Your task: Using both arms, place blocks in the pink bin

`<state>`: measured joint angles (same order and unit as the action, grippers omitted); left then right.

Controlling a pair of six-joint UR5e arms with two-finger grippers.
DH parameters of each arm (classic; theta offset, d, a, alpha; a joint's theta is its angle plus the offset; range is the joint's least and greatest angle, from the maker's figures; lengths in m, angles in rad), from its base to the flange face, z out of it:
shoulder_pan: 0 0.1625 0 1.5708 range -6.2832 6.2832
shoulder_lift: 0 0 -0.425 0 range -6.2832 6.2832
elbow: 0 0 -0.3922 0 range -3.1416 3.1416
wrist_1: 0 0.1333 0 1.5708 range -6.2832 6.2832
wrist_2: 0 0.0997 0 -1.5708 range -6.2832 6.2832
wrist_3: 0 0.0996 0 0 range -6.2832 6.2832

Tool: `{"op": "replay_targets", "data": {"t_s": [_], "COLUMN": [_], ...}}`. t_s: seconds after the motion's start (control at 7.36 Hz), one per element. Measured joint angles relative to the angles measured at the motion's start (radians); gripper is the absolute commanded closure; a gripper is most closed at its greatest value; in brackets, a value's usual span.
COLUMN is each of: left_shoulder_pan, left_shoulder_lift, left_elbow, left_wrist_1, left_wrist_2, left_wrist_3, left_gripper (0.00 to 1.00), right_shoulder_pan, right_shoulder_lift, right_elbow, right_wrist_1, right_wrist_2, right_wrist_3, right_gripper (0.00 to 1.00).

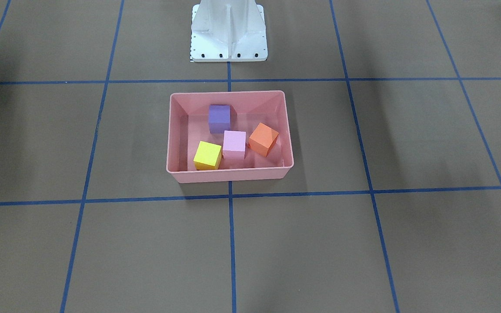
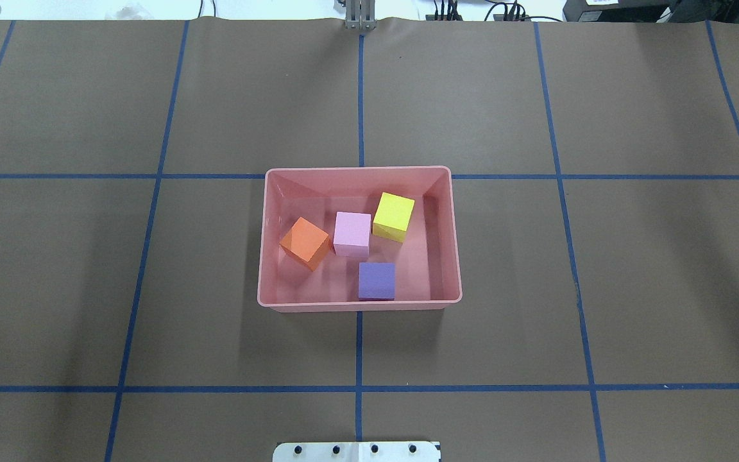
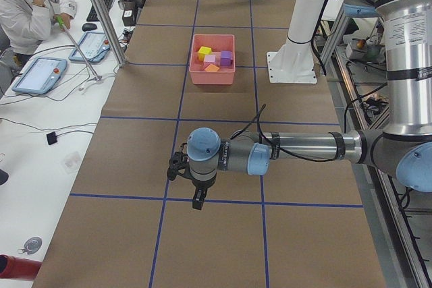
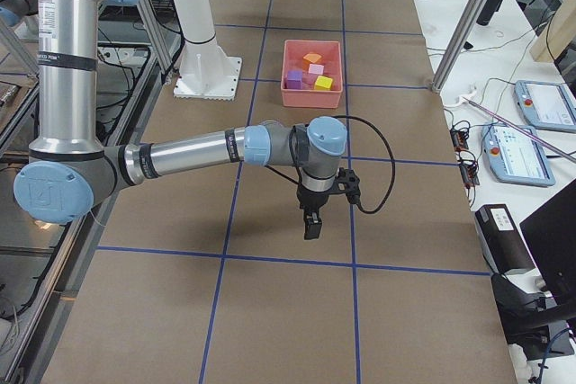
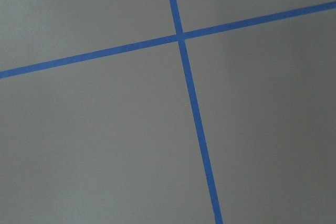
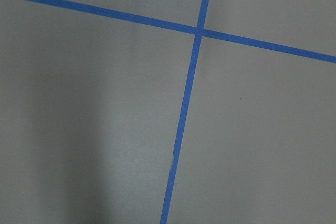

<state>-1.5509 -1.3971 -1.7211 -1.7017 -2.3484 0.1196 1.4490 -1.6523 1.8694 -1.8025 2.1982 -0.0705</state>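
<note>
The pink bin (image 2: 456, 256) sits at the table's middle and also shows in the front view (image 1: 288, 134). All the blocks lie inside it: yellow (image 2: 393, 217), light pink (image 2: 351, 233), orange (image 2: 305, 243) and purple (image 2: 376, 280). My left gripper (image 3: 198, 200) shows only in the exterior left view, hanging over bare table far from the bin. My right gripper (image 4: 312, 222) shows only in the exterior right view, likewise far from the bin. I cannot tell whether either is open or shut. Both wrist views show only brown table and blue tape.
The white pedestal base (image 1: 228, 32) stands behind the bin. Blue tape lines (image 2: 360, 346) grid the brown table. An operator (image 3: 27, 5) sits at a side bench with tablets. Another bench with devices (image 4: 540, 132) runs along the other side.
</note>
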Motion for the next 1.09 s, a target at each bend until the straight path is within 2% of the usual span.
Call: {"op": "replay_targets", "data": {"t_s": [1.09], "left_shoulder_pan": [0.0], "left_shoulder_lift": [0.001], "left_elbow": [0.001], "left_wrist_1": [0.0], "left_wrist_2": [-0.001], "left_wrist_3": [0.0], "left_gripper": [0.0], "right_shoulder_pan": [0.0], "right_shoulder_lift": [-0.016], "right_elbow": [-0.033], "right_wrist_1": [0.063], "right_wrist_2": [0.002], "right_wrist_3": [0.001], "right_gripper": [0.0]}}
